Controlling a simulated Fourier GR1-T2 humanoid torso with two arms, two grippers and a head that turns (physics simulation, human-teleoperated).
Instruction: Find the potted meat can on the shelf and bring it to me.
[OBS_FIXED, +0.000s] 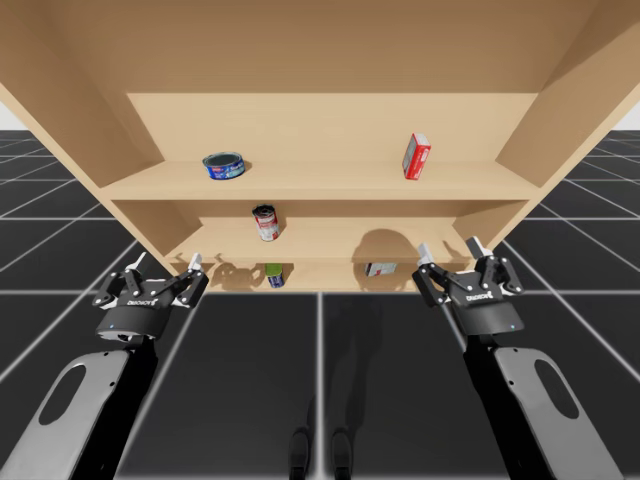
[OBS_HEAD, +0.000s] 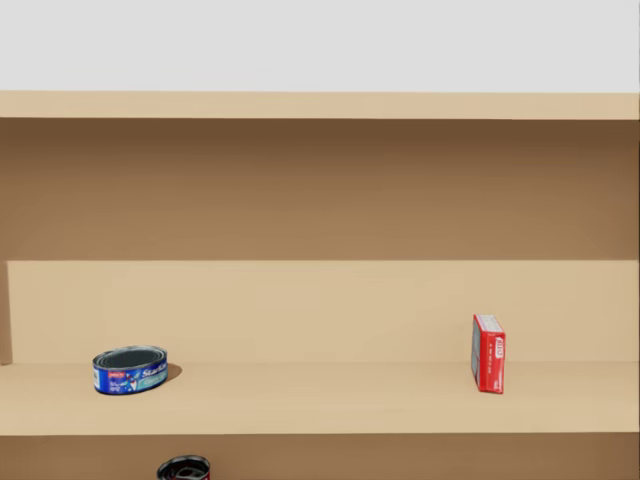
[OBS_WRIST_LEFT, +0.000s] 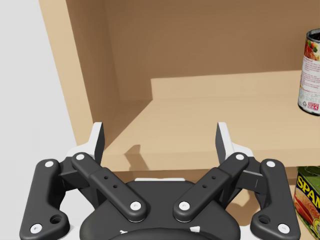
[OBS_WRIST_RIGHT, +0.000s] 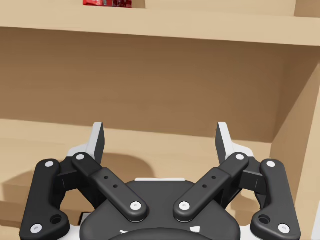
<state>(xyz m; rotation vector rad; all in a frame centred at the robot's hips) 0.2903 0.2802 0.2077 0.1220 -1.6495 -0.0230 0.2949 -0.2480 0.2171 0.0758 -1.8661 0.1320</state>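
Right now you have both tools spread wide and holding nothing. Your left gripper (OBS_FIXED: 167, 262) hangs in front of the shelf unit (OBS_FIXED: 80, 110) toward its left end. Its fingers (OBS_WRIST_LEFT: 97, 142) stand far apart with only bare wood showing between them. In the left wrist view it faces the inner corner of the middle board (OBS_WRIST_LEFT: 200, 115). Your right gripper (OBS_FIXED: 448, 250) hangs in front of the unit's right end, spread just as wide and touching nothing. Its wrist view looks into the bay ahead of it.

The can you are after, the blue-and-yellow rectangular can (OBS_FIXED: 274, 275), stands on the bottom board (OBS_FIXED: 320, 275), left of the middle. It is apart from both grippers and nearer the left one. In the left wrist view it shows just beside that gripper, under the front edge of the middle board, and is partly cut off.

On the top board (OBS_FIXED: 320, 185) you have a flat round blue can (OBS_FIXED: 224, 165) toward the left and an upright red box (OBS_FIXED: 416, 155) toward the right, well apart. The middle board carries one tall red-and-white can (OBS_FIXED: 266, 222), upright and almost directly above the blue-and-yellow can. The bottom board also holds a small pale object (OBS_FIXED: 380, 268) right of the middle, near the right gripper. It is too small to tell what it is.
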